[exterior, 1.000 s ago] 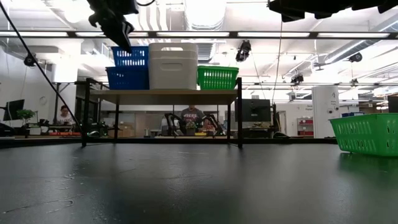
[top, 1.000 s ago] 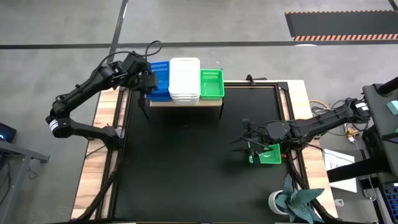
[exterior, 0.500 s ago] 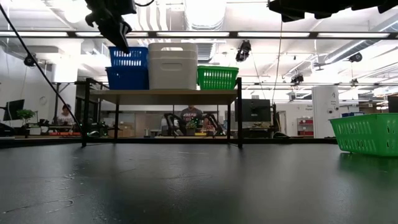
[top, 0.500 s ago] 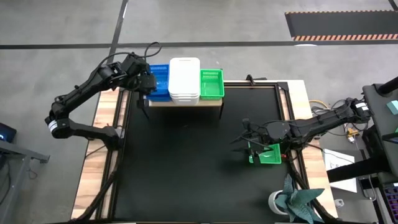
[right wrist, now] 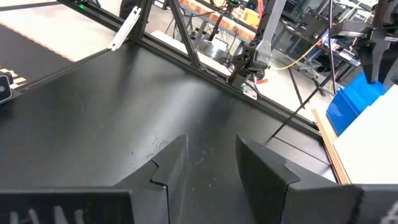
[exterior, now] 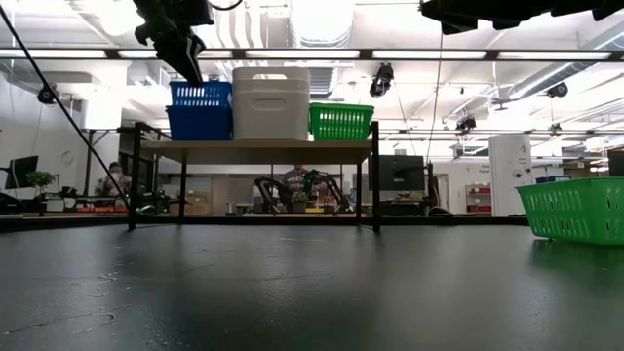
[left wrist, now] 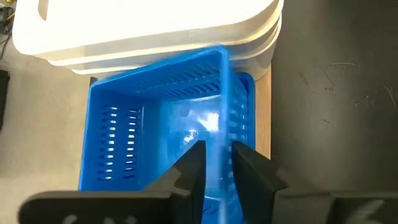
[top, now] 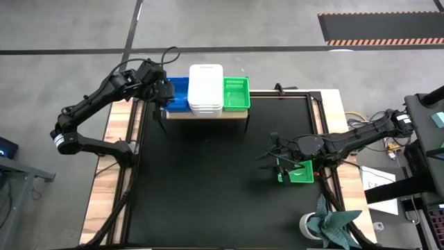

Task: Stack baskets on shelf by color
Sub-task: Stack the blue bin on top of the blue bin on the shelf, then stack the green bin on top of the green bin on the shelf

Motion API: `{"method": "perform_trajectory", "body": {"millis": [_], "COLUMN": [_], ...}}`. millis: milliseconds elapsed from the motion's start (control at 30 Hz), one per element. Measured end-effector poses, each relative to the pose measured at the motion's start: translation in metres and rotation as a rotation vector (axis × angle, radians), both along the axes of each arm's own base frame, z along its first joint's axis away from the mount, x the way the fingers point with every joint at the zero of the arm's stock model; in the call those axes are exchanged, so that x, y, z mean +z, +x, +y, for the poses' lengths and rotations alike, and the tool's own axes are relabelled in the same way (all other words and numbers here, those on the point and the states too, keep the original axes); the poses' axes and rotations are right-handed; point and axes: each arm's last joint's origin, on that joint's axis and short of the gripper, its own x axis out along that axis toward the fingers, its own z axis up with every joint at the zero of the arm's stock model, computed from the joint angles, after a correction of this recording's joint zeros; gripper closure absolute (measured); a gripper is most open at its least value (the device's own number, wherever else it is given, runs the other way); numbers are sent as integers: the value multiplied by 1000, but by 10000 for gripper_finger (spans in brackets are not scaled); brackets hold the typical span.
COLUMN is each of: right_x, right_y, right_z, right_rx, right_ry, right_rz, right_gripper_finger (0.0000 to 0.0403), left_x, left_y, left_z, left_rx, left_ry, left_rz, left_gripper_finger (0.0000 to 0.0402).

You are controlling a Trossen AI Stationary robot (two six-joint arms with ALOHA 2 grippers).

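1. count: your shelf (top: 208, 114) carries three groups side by side at the table's far edge: blue baskets (exterior: 200, 108), two visible in the low view, one nested in the other; a white stack (top: 206, 89) in the middle, layers hard to count; one green basket (top: 236, 93).
2. one more green basket (top: 298, 171) sits on the black table (top: 208, 180) near its right edge, well apart from the shelf.
3. your left gripper (left wrist: 216, 158) pinches the top blue basket's side wall, one finger on each face of it.
4. your right gripper (top: 283, 157) hovers high above the table, well clear of the loose green basket, fingers spread with nothing between them.
5. room: the blue stack touches the white stack; the table's middle is open.
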Motion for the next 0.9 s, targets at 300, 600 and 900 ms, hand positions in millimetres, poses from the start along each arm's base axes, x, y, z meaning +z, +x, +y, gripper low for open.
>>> {"method": "perform_trajectory", "body": {"millis": [300,600,900], "right_x": [0,0,1], "right_y": [0,0,0], "right_z": [0,0,0], "right_rx": [0,0,2], "right_ry": [1,1,-5], "right_rz": [-2,-3,-8], "right_gripper_finger": [275,275,275], "left_x": [5,23,4], "left_y": [-5,-13,-5], "left_z": [-4,-14,-7], "left_rx": [28,79,134], "left_ry": [-4,-6,-43], "left_rz": [-32,-182,-207], "left_gripper_finger": [329,330,371]}}
